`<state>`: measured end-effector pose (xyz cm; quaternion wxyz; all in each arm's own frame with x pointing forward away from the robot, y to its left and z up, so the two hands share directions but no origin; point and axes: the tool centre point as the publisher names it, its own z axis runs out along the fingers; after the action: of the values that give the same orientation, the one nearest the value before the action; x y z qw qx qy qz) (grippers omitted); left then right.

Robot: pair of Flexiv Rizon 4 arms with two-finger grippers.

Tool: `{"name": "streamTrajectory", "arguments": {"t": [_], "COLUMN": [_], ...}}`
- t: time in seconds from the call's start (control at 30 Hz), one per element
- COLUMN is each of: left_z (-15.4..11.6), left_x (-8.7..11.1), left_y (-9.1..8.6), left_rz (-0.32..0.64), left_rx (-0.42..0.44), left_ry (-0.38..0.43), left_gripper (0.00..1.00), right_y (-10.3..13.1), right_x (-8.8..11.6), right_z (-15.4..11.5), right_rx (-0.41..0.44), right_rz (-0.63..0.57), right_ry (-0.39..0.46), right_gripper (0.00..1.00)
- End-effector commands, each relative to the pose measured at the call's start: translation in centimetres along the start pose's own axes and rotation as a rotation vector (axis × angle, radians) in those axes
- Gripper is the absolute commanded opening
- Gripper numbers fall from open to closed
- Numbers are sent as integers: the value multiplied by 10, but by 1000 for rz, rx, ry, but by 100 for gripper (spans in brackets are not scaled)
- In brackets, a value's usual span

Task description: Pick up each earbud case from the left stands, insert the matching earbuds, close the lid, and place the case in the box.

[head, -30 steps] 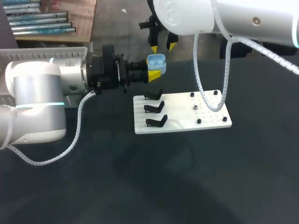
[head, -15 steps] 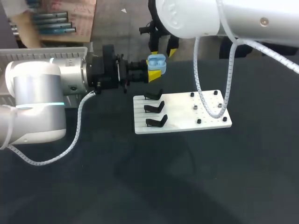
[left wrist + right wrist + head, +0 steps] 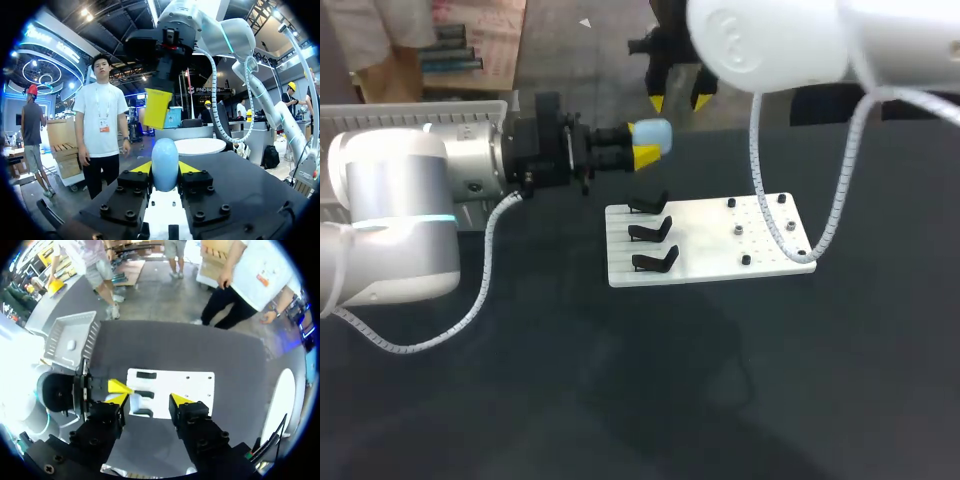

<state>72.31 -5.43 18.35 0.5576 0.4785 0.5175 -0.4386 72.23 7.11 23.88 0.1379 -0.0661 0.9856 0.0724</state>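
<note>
While left claw [image 3: 642,150] grips blue case [image 3: 653,133] from both sides, held clear above tabletop [image 3: 620,380] behind board [image 3: 720,245], lid looks closed. Right claw [image 3: 678,100] hangs above, wide, empty. All three stands [image 3: 650,232] bare. Box [image 3: 420,108] beyond left arm. Judgement: late stage; left to do: set this case in box.

Left gripper [image 3: 165,169] level, clamped on earbud case [image 3: 165,154]; right gripper [image 3: 679,100] above, fingers apart.
</note>
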Motion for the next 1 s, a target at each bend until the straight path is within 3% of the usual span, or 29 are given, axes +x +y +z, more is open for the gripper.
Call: {"name": "streamTrajectory", "arguments": {"t": [0.03, 0.13, 0.3, 0.4, 0.63, 1.0], "left_z": [-34, -58, -91, -114, -164, -240], "left_x": [-9, -11, -16, -15, -12, 39], "left_y": [14, 35, 58, 72, 92, 113], "left_rz": [26, 53, 85, 110, 149, 159], "left_rx": [-85, -138, -216, -263, -363, -539], "left_ry": [-22, 4, 7, 50, 111, 260], "left_gripper": [0, 0, 0, 0, 0, 0], "right_y": [-19, -21, -22, -23, -21, -18], "right_x": [35, 45, 57, 62, 70, 75], "right_z": [-25, -30, -32, -31, -29, -28], "right_rx": [-52, -42, -14, -4, 10, 31], "right_rz": [4, -1, 12, 22, 43, 51], "right_ry": [-244, -265, -272, -264, -247, -236], "right_gripper": [82, 100, 100, 100, 100, 100]}}
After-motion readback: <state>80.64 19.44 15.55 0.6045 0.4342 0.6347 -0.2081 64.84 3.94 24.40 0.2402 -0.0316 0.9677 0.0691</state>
